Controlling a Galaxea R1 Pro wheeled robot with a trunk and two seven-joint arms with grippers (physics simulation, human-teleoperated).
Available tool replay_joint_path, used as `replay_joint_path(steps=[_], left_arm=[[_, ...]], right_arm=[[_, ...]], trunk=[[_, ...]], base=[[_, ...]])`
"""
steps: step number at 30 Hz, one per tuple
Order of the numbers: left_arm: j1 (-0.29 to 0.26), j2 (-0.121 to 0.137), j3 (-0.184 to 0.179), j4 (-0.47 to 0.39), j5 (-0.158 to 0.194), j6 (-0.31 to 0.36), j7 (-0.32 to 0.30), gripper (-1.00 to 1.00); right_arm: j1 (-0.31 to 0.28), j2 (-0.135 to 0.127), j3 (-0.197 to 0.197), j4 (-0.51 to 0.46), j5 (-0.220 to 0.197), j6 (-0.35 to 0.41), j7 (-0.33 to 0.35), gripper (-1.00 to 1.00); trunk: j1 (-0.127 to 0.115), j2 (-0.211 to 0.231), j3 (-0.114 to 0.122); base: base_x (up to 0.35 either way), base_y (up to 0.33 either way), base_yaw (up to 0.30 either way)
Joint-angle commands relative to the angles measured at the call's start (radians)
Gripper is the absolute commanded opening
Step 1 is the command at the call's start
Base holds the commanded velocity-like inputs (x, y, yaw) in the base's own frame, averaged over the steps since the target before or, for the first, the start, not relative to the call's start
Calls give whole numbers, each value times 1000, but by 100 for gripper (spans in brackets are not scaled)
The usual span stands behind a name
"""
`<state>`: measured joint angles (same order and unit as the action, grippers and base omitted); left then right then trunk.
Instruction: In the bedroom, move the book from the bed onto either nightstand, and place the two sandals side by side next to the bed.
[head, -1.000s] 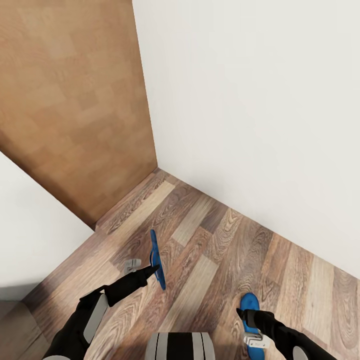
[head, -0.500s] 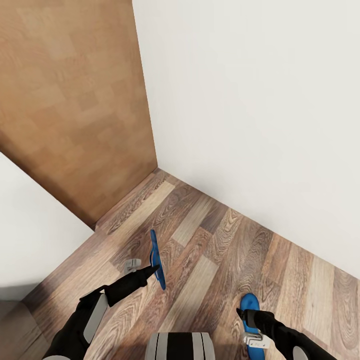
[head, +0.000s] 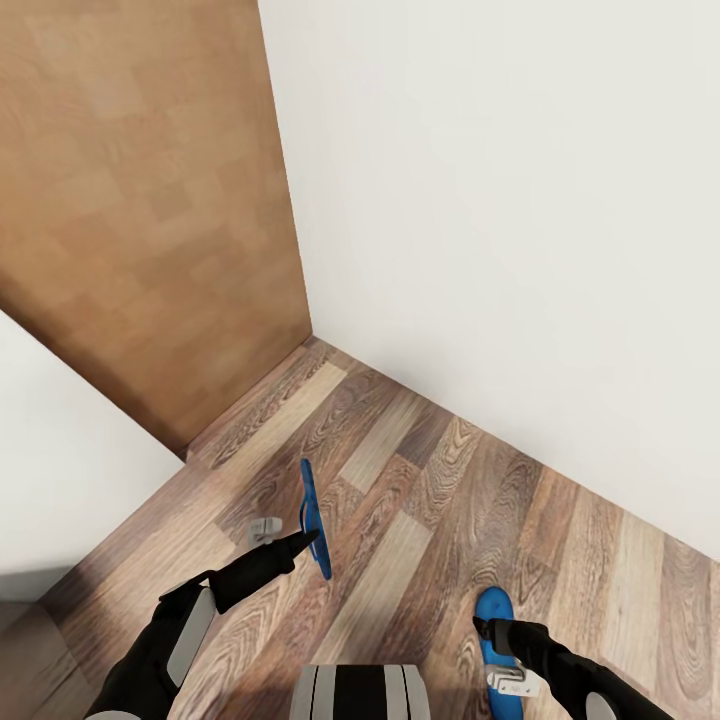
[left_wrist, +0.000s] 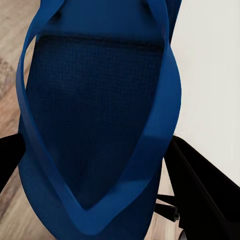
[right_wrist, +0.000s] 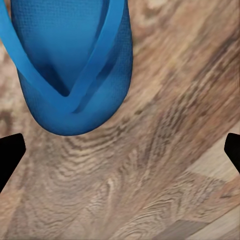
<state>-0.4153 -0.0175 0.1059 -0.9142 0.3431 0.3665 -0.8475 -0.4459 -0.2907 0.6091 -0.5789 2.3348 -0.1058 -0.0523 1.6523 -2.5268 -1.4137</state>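
Note:
One blue sandal (head: 315, 518) hangs edge-on above the wood floor, its blue strap (head: 263, 528) sticking out to the left. My left gripper (head: 303, 541) is shut on it. In the left wrist view the dark blue sole (left_wrist: 95, 115) sits between the black fingers (left_wrist: 205, 190). The other sandal (head: 493, 606) lies flat on the floor at the lower right, with its strap (head: 513, 684) away from me. My right gripper (head: 488, 630) hovers just over it, open. In the right wrist view this sandal (right_wrist: 70, 60) lies ahead of the wide-spread fingertips (right_wrist: 10, 152). The book, bed and nightstand are out of view.
A white wall (head: 520, 220) runs diagonally across the right side. It meets a tan wooden panel (head: 140, 200) in the far corner. Another white surface (head: 60, 470) stands at the left. My trunk (head: 360, 692) is at the bottom, with plank floor (head: 400, 480) between.
The whole picture has shifted slightly, so the camera moved a little. Both arms and both sandals hold their places.

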Motion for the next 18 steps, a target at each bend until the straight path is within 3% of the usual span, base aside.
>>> replay_joint_path(steps=[1, 18], left_arm=[[0, -1, 3, 0, 4, 9, -4, -100], [0, -1, 3, 0, 5, 9, -2, -100]], right_arm=[[0, -1, 2, -1, 11, -2, -4, 100], [0, -1, 2, -1, 11, -2, -4, 100]], trunk=[[0, 0, -1], [0, 0, -1]], base=[[0, -16, 0], [0, -29, 0]])
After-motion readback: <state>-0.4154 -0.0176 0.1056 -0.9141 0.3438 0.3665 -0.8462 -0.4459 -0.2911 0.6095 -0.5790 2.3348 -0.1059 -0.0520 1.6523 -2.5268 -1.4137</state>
